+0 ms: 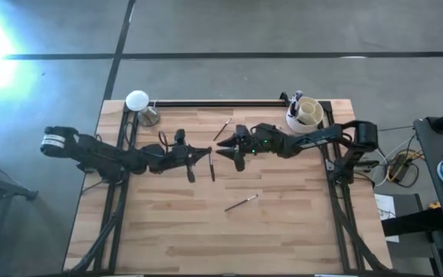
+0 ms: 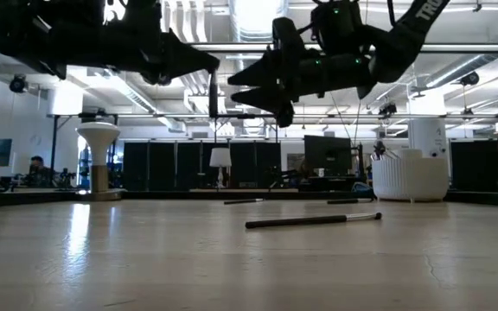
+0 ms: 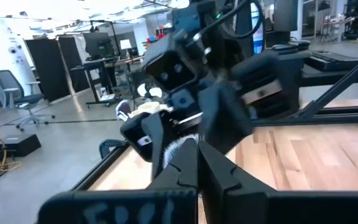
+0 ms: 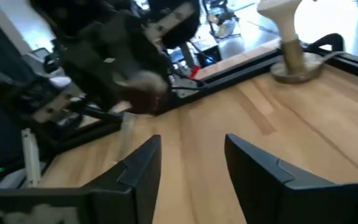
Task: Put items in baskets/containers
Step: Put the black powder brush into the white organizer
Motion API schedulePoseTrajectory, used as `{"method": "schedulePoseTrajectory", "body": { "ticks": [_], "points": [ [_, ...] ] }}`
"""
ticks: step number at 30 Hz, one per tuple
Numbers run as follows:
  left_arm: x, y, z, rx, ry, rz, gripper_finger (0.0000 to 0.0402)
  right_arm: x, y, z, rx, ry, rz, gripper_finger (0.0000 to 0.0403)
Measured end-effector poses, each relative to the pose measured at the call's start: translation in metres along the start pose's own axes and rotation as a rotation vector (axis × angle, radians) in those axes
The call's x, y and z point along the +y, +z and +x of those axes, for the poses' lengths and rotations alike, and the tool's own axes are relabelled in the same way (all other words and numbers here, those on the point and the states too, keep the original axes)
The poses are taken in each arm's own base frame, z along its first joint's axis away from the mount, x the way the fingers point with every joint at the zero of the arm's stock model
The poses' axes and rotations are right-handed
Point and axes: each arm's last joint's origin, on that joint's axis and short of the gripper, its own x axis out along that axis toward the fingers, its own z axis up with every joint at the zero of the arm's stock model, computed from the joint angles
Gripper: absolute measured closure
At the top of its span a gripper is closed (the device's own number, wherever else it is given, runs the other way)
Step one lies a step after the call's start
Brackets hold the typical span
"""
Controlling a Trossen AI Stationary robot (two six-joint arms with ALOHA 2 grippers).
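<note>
- The left gripper [image 1: 206, 156] is hanging above the middle of the wooden table [image 1: 283, 231], and its fingers are pressing together; in the left wrist view the two dark fingers [image 3: 194, 168] are meeting with no gap.
- A thin dark brush [image 1: 211, 165] is showing just at the tip of the left gripper in the high view; I cannot tell if the fingers are pinching it or if it is lying on the table below.
- The right gripper [image 1: 223, 148] is facing the left one, tip near tip, also raised above the table.
- Its fingers are standing spread apart; in the right wrist view bare wood is showing between the two fingers [image 4: 143, 163], and nothing is between them.
- One makeup brush [image 1: 241, 203] is lying flat on the table, nearer to the front edge than both grippers; in the low view it is the closest brush.
- Another brush [image 1: 221, 130] is lying near the back of the table, behind the grippers.
- The cream-white cup [image 1: 306, 113] is standing at the back right corner, beside the right arm, with some brushes [image 1: 295, 99] already standing inside it.
- A flat white disc on a stand [image 1: 138, 102] is standing at the back left corner.
</note>
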Motion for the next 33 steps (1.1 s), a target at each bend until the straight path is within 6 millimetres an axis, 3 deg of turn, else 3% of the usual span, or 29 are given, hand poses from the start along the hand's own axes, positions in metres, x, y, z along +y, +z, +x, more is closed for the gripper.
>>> {"method": "schedulePoseTrajectory", "body": {
  "ticks": [9,22,33],
  "points": [
    [0.002,-0.003,-0.002,0.018,0.053,0.008,0.0402,0.018,0.001,0.013,-0.018,0.018,-0.042,0.0214],
    [0.002,0.0,-0.001,-0.015,0.055,-0.015,0.0401,0.014,-0.003,0.033,-0.008,-0.031,-0.039,0.023],
    [0.004,-0.002,-0.001,0.002,0.111,-0.008,0.0401,0.027,0.003,0.038,0.005,-0.014,-0.078,0.0225]
  ]
}}
